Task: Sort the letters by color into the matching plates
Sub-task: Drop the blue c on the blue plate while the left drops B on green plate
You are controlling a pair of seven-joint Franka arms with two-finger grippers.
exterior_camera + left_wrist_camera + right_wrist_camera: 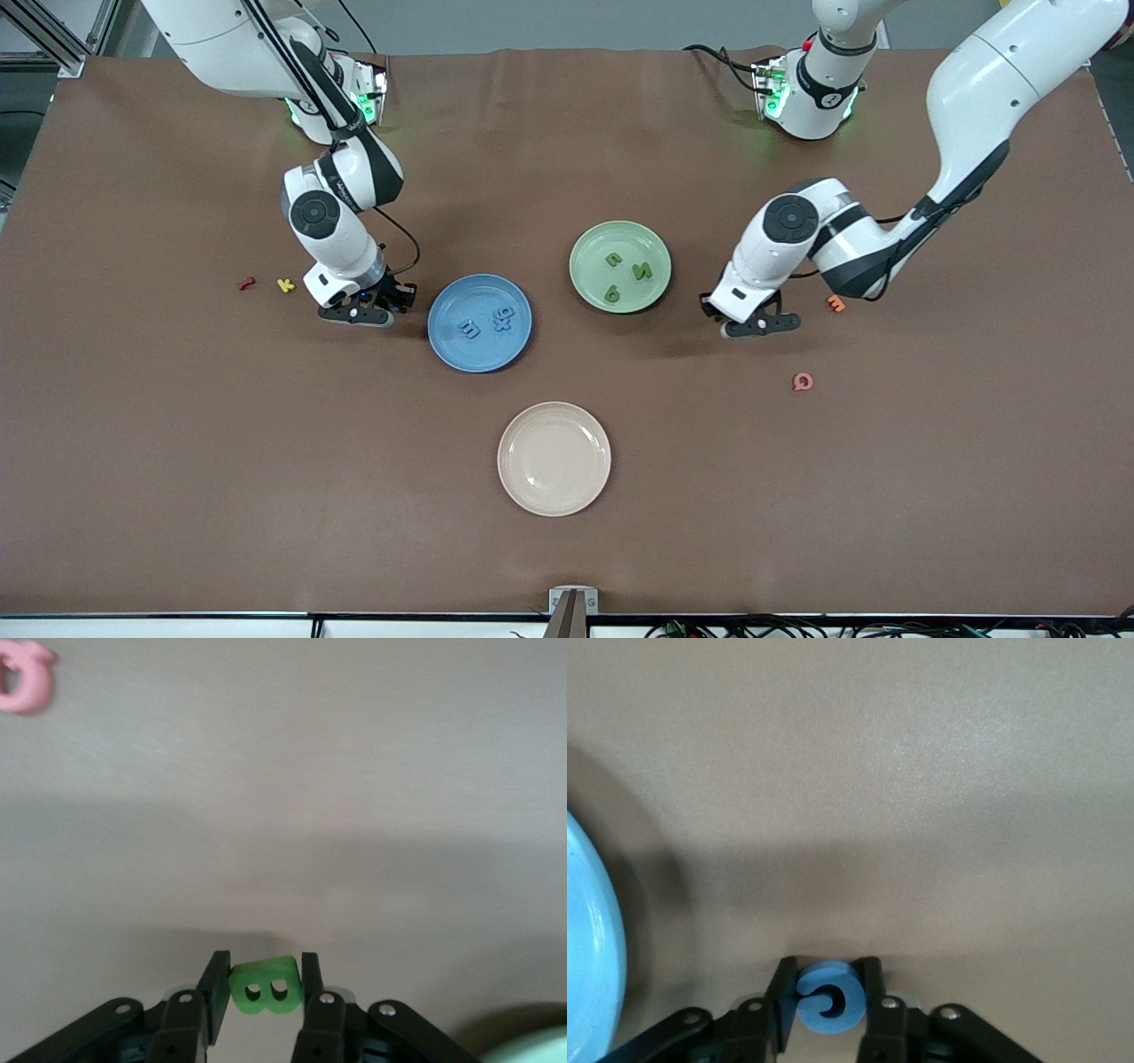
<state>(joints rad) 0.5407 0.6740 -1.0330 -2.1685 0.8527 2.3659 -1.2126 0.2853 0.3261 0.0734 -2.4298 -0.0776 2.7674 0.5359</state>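
Note:
My left gripper (760, 325) is low at the table beside the pale green plate (592, 244), toward the left arm's end. In the left wrist view it (264, 973) is shut on a green letter B (264, 985). Three green letters (613, 260) lie in that plate. My right gripper (357, 312) is low beside the blue plate (454, 297), toward the right arm's end. Seen from the right wrist, the gripper (828, 973) is shut on a round blue letter (830, 999). Blue letters (469, 329) lie in the blue plate, whose rim (589, 939) shows there.
A cream plate (523, 478) sits nearer the front camera than both plates. A red letter (246, 283) and a yellow one (284, 284) lie by the right gripper. An orange letter (835, 303) and a pink Q (802, 382) lie near the left gripper.

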